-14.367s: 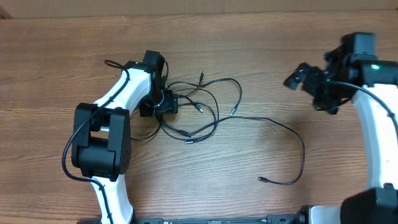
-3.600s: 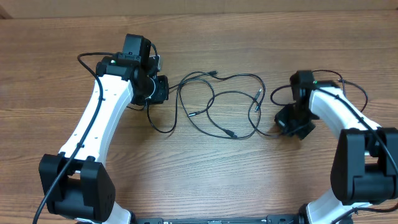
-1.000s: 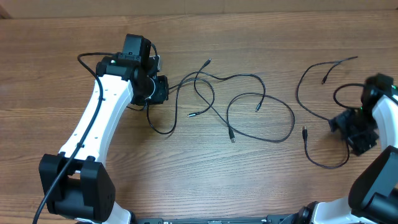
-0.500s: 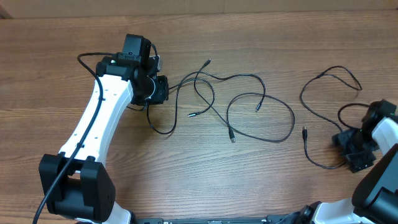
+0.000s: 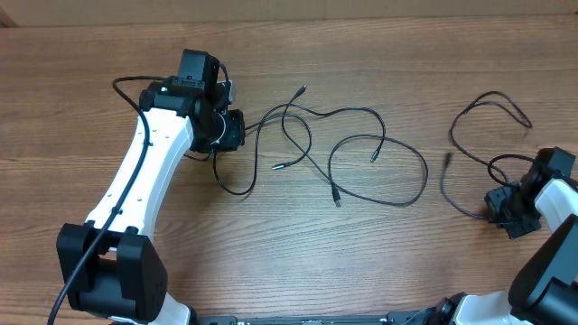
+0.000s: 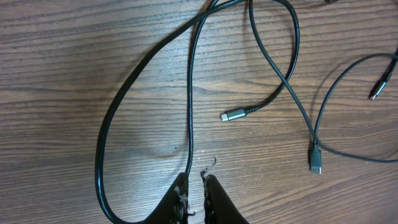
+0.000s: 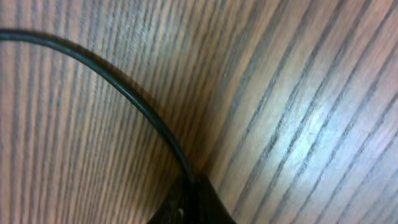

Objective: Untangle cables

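Several thin black cables (image 5: 344, 111) lie in loose crossing loops at the table's middle. My left gripper (image 5: 240, 130) holds their left end, and in the left wrist view it (image 6: 197, 186) is shut on one strand (image 6: 189, 112) that runs straight up from the fingers. A silver-tipped plug (image 6: 233, 114) and a second plug (image 6: 316, 163) lie loose nearby. One cable (image 5: 471, 105) lies apart at the far right. My right gripper (image 5: 497, 208) is shut on its lower end. In the right wrist view the cable (image 7: 134, 93) curves down into the closed gripper (image 7: 189, 190).
The wooden table (image 5: 379, 262) fills most of the overhead view. The white left arm (image 5: 144, 181) crosses the left side. The right arm (image 5: 560, 194) stands at the right edge, with its own thicker wire looped beside it.
My right gripper has shut on the separated cable and moved far down and sideways. That cable's loop has drawn rightward and its plug end has lifted off its old spot. The left arm has risen and its gripper has closed.
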You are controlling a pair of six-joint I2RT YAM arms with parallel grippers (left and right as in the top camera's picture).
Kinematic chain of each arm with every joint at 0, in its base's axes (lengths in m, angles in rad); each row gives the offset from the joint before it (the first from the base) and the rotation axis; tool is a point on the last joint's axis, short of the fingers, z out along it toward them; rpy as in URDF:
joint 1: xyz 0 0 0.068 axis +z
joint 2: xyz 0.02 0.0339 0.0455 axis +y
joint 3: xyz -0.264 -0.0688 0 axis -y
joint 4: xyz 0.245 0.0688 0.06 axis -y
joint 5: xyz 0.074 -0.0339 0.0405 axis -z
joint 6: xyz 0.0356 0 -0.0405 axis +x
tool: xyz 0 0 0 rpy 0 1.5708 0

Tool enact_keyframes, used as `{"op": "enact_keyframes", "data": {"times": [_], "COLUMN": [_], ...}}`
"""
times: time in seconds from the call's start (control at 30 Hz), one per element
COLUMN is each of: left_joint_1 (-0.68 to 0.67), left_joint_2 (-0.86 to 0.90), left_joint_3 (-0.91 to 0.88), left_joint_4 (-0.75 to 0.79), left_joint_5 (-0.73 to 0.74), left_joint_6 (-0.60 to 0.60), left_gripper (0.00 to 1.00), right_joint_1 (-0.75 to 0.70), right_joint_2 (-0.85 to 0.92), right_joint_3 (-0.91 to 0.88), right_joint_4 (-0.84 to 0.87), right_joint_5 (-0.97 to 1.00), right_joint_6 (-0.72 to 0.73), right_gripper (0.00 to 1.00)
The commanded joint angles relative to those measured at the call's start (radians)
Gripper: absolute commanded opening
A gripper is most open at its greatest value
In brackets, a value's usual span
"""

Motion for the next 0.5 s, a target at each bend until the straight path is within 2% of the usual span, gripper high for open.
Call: {"op": "enact_keyframes", "data": {"times": [0.0, 0.17, 0.3, 0.47], "left_joint_1": [-0.002, -0.002, -0.002, -0.002], "left_joint_2": [-0.002, -0.002, -0.002, -0.002], "left_joint_3": [0.008, 0.008, 0.008, 0.008], "left_joint_4": [-0.001, -0.002, -0.002, -0.002], "left_joint_5": [-0.01, -0.01, -0.01, -0.01], "left_joint_6": [0.012, 0.012, 0.012, 0.011], "left_gripper": [0.11, 0.11, 0.11, 0.11], "right_joint_1": [-0.003, -0.003, -0.002, -0.002], "right_joint_2": [0.016, -0.003, -0.022, -0.039], "right_joint_3": [0.031, 0.233, 0.43, 0.605], "right_joint_4": [-0.046, -0.208, -0.334, -0.399], "right_joint_5": [-0.014, -0.02, -0.123, -0.155], "right_joint_6": [0.0, -0.01, -0.113, -0.14], "right_gripper": [0.04, 0.04, 0.04, 0.04]}}
